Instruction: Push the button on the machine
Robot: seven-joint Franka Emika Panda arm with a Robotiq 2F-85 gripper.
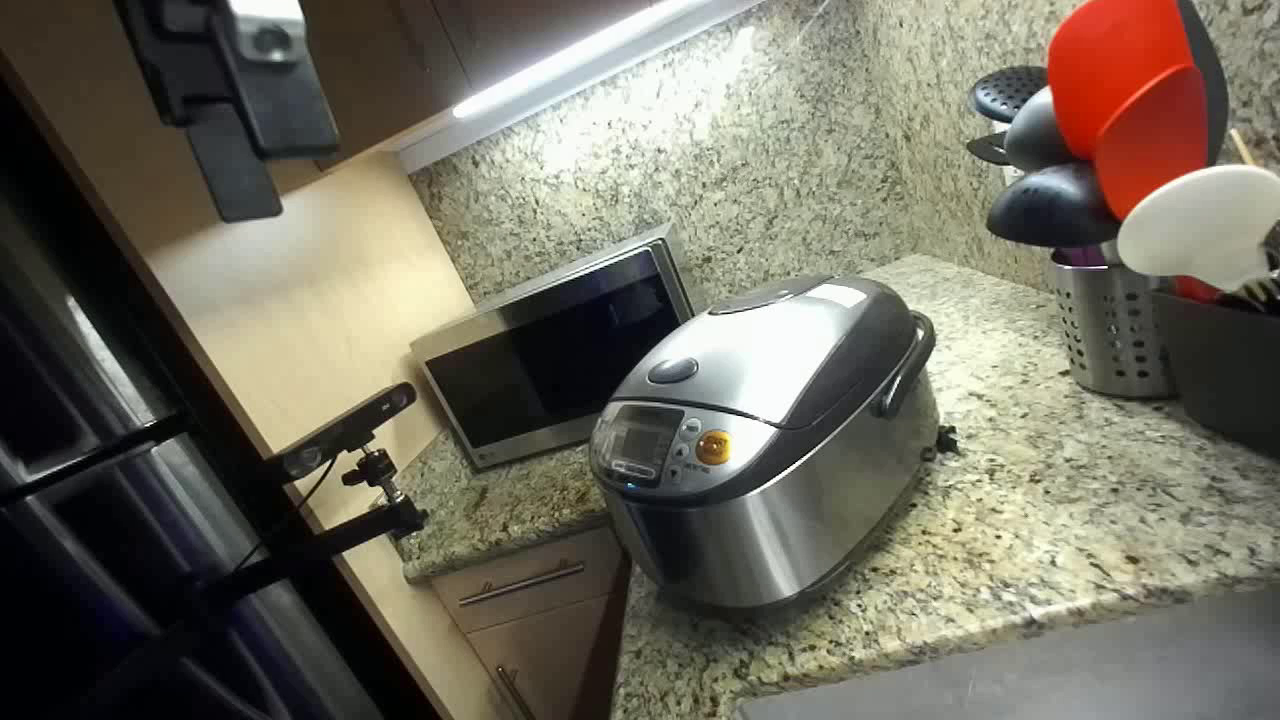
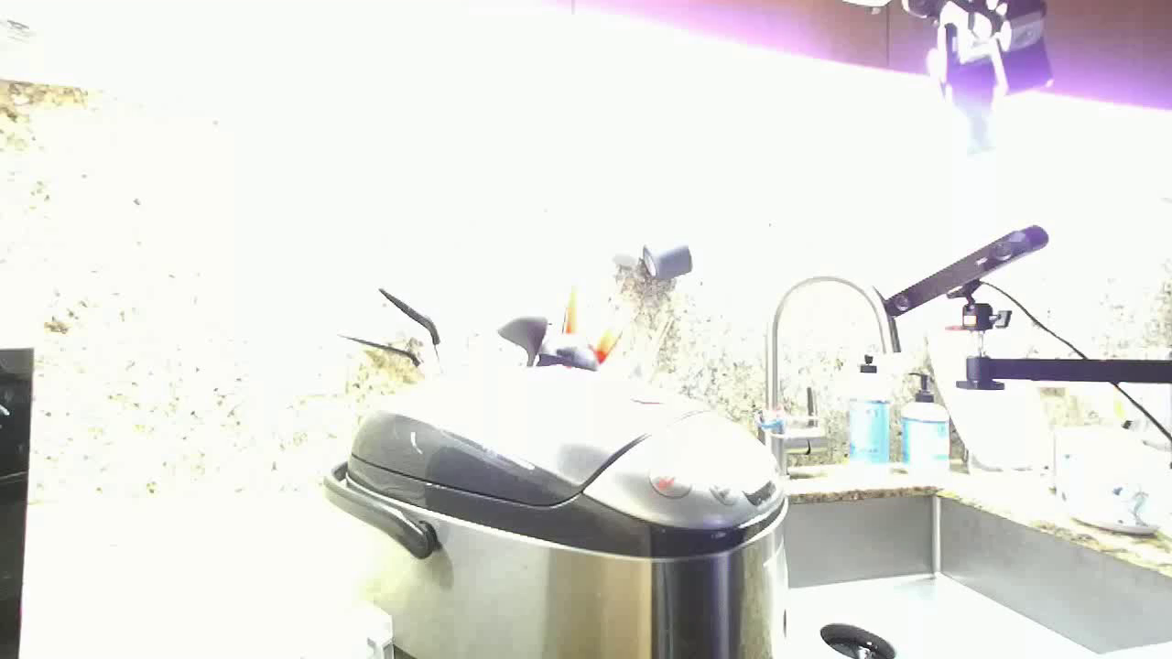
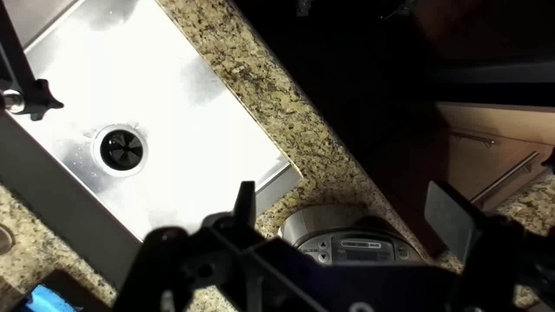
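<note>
You see the rice cooker (image 1: 765, 442) right of centre in an exterior view, resting on the granite surface (image 1: 1040, 520), its orange button (image 1: 714, 447) on the front panel (image 1: 640, 445) and the silver oven (image 1: 550, 350) behind it to the left. Your pincer (image 3: 340, 201), its two fingers (image 3: 449, 221) spread wide in the wrist view, hangs at the upper left of that exterior view, well apart from the rice cooker.

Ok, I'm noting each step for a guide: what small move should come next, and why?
Probably close the gripper: in the wrist view its fingers stand wide apart, and a shut tip would likely press something as small as the orange button more neatly. Both exterior views show the gripper clear of the rice cooker, leaving room.
</note>
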